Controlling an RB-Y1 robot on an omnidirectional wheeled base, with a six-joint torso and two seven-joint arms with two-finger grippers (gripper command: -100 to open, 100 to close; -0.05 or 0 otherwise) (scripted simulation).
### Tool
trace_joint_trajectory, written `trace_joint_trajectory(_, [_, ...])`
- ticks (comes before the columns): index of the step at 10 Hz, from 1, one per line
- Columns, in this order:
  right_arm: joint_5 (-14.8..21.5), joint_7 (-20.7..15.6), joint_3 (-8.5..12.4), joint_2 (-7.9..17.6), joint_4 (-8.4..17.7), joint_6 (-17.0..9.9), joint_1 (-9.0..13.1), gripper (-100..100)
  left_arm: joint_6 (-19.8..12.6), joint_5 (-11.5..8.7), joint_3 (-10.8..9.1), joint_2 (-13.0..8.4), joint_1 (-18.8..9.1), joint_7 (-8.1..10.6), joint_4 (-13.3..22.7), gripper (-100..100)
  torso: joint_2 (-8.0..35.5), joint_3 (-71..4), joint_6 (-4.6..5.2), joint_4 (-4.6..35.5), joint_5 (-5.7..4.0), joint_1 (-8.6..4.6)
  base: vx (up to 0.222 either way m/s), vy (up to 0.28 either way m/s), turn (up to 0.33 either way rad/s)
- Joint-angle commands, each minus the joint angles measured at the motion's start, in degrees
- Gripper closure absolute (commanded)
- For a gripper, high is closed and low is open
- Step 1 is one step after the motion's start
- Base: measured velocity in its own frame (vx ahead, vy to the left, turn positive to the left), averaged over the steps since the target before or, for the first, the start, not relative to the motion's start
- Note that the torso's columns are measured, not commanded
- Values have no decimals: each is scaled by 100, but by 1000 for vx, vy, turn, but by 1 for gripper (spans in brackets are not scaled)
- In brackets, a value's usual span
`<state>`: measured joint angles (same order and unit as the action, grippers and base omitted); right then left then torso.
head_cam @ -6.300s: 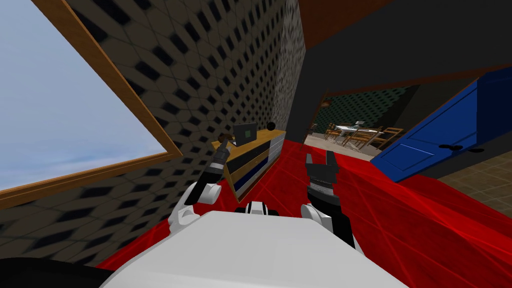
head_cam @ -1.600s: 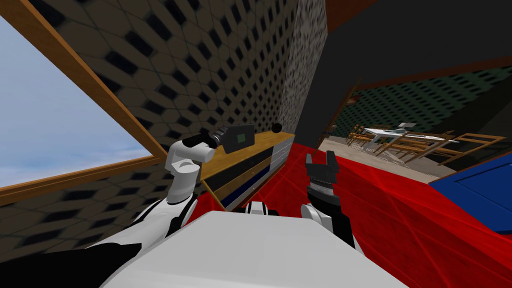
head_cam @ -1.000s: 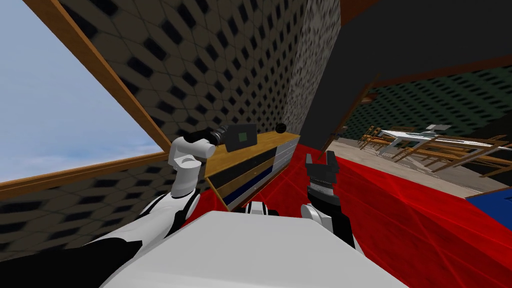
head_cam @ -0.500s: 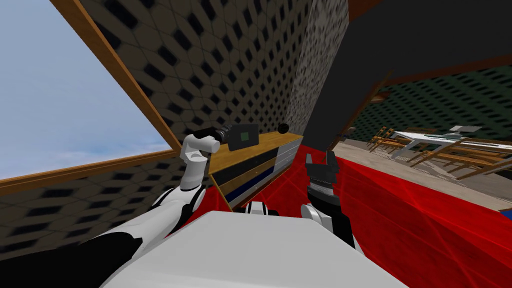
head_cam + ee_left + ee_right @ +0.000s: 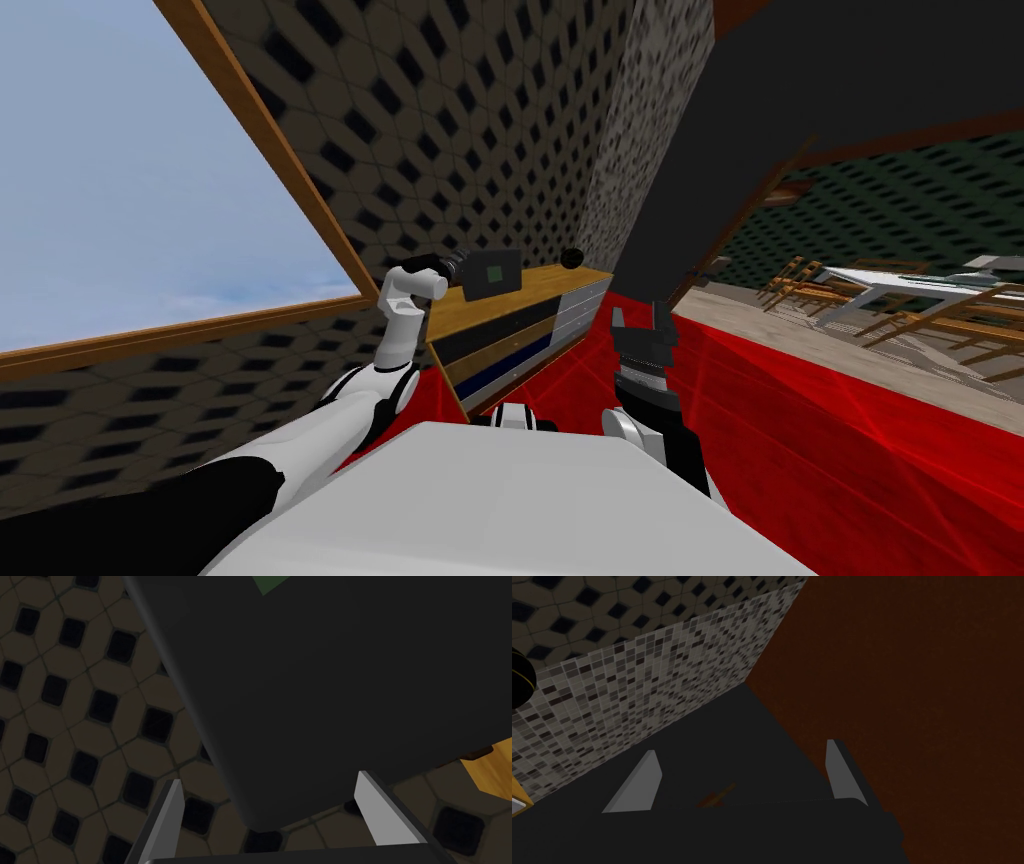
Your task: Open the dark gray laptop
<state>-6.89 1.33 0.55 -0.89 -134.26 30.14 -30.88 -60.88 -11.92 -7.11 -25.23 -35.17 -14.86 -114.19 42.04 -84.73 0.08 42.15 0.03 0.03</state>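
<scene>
Laptop: stiff hinged lid, probably light and slick; take its free edge.
Left hand: spread wide around the lid's corner, gripping nothing.
Right hand: spread, empty.

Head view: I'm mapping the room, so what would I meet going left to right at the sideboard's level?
Wood-framed window → dark gray laptop with a green square → small black ball → right gripper, open → white table.

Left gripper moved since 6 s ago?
Yes. Against the laptop, the left gripper has come up from below-left to its left edge.
</scene>
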Motion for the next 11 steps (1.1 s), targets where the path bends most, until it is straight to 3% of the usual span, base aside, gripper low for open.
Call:
trace_joint_trajectory(1, [0, 0, 1, 0, 0, 0, -2, 0, 324, -91, 101, 228, -383, -233, 467, -100, 8, 4, -10, 6, -2, -1, -29, -21, 171])
trace_joint_trajectory(2, [0, 0, 0, 0, 0, 0, 0, 0, 324, -91, 101, 228, -383, -233, 668, -100, 17, 11, -3, 12, -4, -5, -12, -12, -38])
trace_joint_trajectory(3, [0, 0, 0, 0, 0, 0, 0, 0, 643, -197, 186, 437, -634, -475, 858, -100, 11, 7, 3, 7, -3, -6, -23, -12, 257])
trace_joint_trajectory(7, [0, 0, 0, 0, 0, 0, 0, 0, 659, -197, 186, 437, -767, -475, 1360, -100, 21, 14, -7, 12, -2, 0, -12, -8, 42])
trace_joint_trajectory(8, [0, 0, 0, 0, 0, 0, 0, 0, 958, -302, 271, 646, -1061, -716, 1569, -100, 20, 14, -9, 11, 0, 3, -26, -10, 331])
trace_joint_trajectory(11, [0, 0, 0, 0, 0, 0, 0, 0, 995, -302, 271, 646, -1150, -716, 2008, -100, 23, 16, -4, 13, -3, -4, -19, -9, 45])
